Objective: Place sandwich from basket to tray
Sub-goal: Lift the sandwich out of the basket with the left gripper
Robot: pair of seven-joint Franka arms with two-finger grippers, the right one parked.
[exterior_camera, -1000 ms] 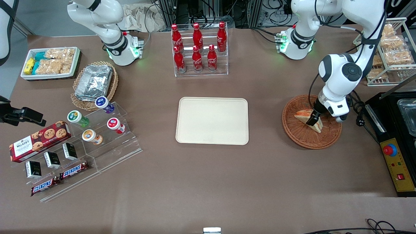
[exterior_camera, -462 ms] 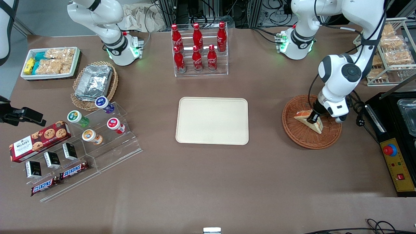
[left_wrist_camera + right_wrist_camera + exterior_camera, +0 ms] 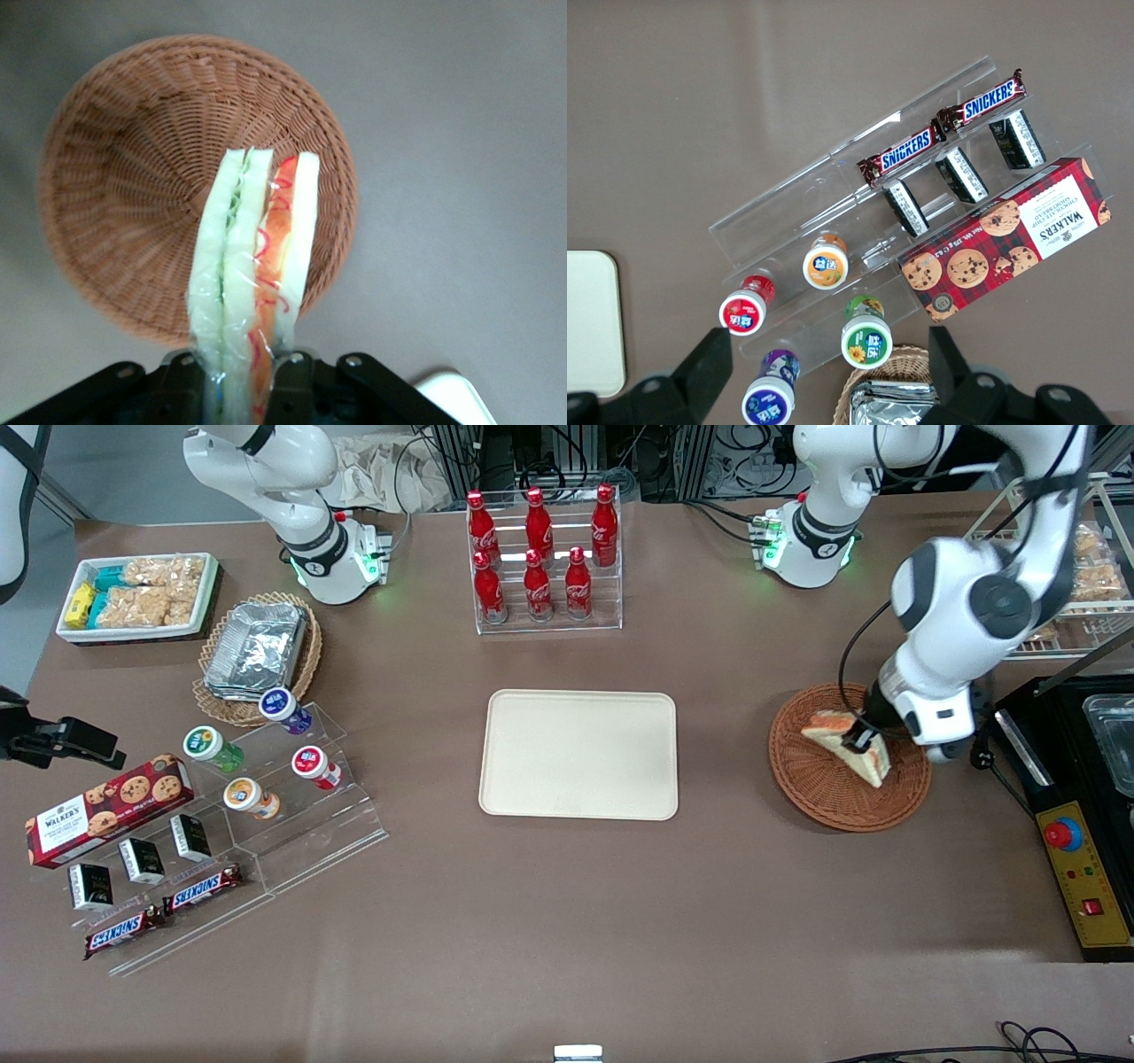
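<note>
Tabletop (image 3: 567, 921) brown, cream tray (image 3: 578, 754) well apart from the jaws, toward the parked arm's end. Reddish wicker basket (image 3: 828, 788) (image 3: 124, 186) sits under the jaws. Gripper (image 3: 858, 737) (image 3: 239, 372) hangs over the basket, jaws clamped on the sandwich (image 3: 850, 746) (image 3: 252, 266), which is wrapped in clear film and lifted clear of the weave.

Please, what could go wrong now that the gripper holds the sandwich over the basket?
The gripper pinches the wrapped sandwich only at one end, so it might slip or sag on the way. It hangs low over the basket, so its tip might catch the rim when moving toward the tray.
</note>
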